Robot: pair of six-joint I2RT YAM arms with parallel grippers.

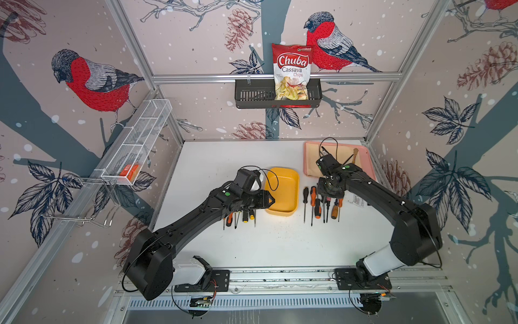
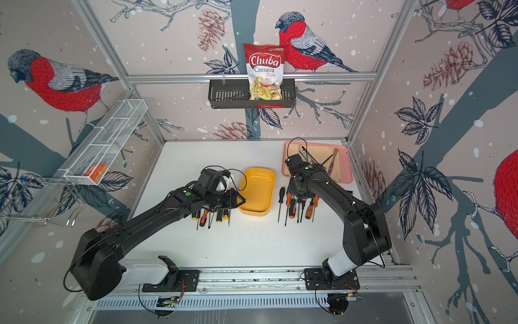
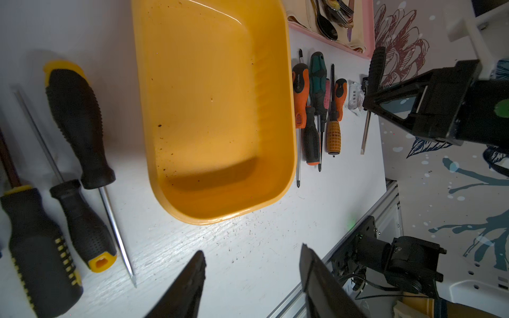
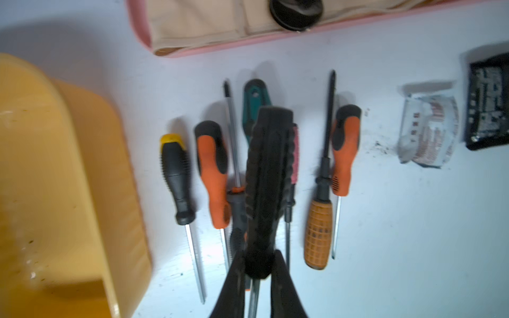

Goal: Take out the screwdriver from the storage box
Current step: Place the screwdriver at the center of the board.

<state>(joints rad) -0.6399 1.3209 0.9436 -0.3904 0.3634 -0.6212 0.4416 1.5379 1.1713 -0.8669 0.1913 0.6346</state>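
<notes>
This is a robotics lab cell, not a home: aluminium framing (image 1: pixel 196 78) boxes in a white counter (image 1: pixel 280 246), bird-print wallpaper panels (image 1: pixel 196 36) serve as walls, and a left arm (image 1: pixel 190 224) and right arm (image 1: pixel 386 196) are bolted to a rail (image 1: pixel 280 273) along the near edge.

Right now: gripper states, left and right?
Left gripper: open, holding nothing.
Right gripper: closed on a black-handled screwdriver.
</notes>
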